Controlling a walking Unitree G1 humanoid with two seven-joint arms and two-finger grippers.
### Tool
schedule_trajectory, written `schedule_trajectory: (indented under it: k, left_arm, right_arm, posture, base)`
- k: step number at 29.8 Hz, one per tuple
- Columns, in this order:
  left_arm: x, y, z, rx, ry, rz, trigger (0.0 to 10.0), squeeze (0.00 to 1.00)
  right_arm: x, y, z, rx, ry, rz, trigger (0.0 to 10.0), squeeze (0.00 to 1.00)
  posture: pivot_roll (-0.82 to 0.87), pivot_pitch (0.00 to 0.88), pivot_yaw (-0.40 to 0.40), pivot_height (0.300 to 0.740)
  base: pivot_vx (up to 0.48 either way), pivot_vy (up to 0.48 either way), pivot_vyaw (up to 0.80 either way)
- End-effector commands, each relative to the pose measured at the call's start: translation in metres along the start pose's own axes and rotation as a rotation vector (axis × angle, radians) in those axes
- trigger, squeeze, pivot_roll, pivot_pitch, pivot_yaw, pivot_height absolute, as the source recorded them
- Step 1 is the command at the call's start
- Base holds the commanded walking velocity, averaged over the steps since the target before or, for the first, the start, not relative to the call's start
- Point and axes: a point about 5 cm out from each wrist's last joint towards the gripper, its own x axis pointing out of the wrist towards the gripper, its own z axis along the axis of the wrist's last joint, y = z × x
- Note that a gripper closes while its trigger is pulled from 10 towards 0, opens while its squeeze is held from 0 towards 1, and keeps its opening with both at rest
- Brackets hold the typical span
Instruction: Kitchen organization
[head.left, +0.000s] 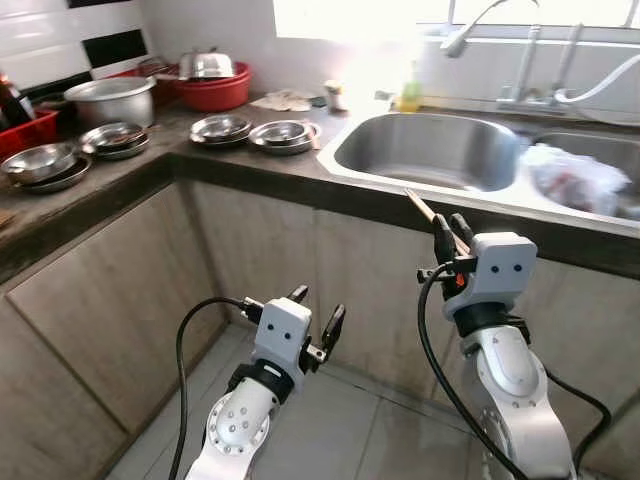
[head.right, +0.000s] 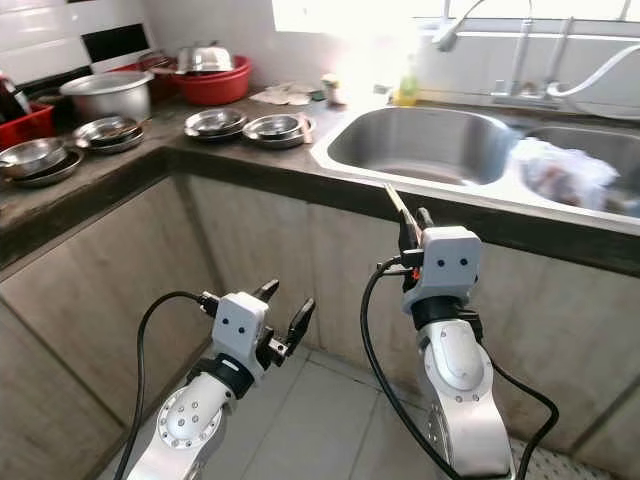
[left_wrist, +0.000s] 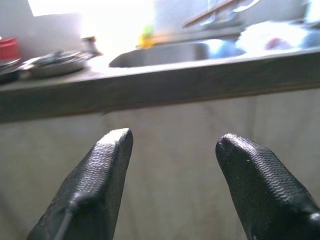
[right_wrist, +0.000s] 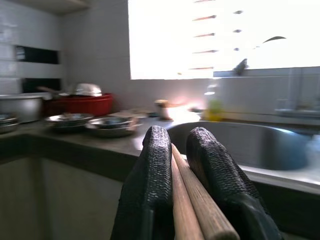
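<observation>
Chopsticks (right_wrist: 192, 200), a wooden pair, sit pinched between the two black fingers of the right tool (head.left: 452, 232), their tips slanting up and away over the counter's (head.left: 250, 175) front edge toward the near sink (head.left: 430, 150). No brand, label or writing can be read on anything here. The right arm is raised in front of the cabinet face, wrist just below the counter edge. The left tool (head.left: 318, 312) hangs lower, above the tiled floor (head.left: 330, 420), fingers spread with nothing between them, pointing at the cabinet front; there is open floor between the two arms and the cabinets. The dark counter runs in an L. On its left leg lie stacked steel plates (head.left: 45, 165), a red crate (head.left: 25, 130) and a steel pot (head.left: 110, 98). Further along sit more steel dishes (head.left: 255, 132) near the sink's rim, and a red basin (head.left: 212, 88) with a steel lid behind. The second sink (head.left: 590, 170) holds crumpled plastic. Taps (head.left: 520, 60) and a yellow-green bottle (head.left: 410, 92) stand at the back, under a bright window.
</observation>
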Motion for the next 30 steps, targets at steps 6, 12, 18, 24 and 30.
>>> schedule_trajectory:
  k: [6,12,18,24,30]
  left_arm:
    - [-0.0016,-0.0016,-0.0038,-0.003,0.015,-0.013,10.0,0.0]
    - [0.0006,-0.0033,-0.0026,-0.002,0.008,-0.02,10.0,0.0]
    - [0.0012,-0.003,-0.003,-0.001,0.008,-0.024,10.0,0.0]
    - [0.0015,-0.0027,-0.0032,-0.005,0.008,-0.018,10.0,0.0]
    - [0.0023,-0.0027,-0.0015,-0.006,0.002,-0.011,10.0,0.0]
  right_arm:
    - [0.0019,0.0,-0.001,-0.003,0.011,0.009,10.0,0.0]
    - [0.0025,-0.0015,-0.0019,-0.006,0.019,0.006,10.0,0.0]
    - [0.0027,-0.0036,-0.0029,-0.009,0.029,-0.001,10.0,0.0]
    - [0.0025,-0.0036,-0.0039,-0.016,0.033,-0.004,10.0,0.0]
    - [0.0065,-0.0022,-0.0011,-0.029,0.024,0.022,10.0,0.0]
  posture:
    - [0.09,0.0,0.006,0.74]
    - [0.08,0.0,0.007,0.74]
    - [0.08,0.0,0.011,0.74]
    - [0.08,0.0,0.009,0.74]
    - [0.09,0.0,0.003,0.74]
  base:
    - [0.404,0.0,0.0]
    - [0.48,0.0,-0.07]
    - [0.414,0.0,-0.8]
    - [0.458,0.0,-0.8]
    - [0.392,0.0,-0.27]
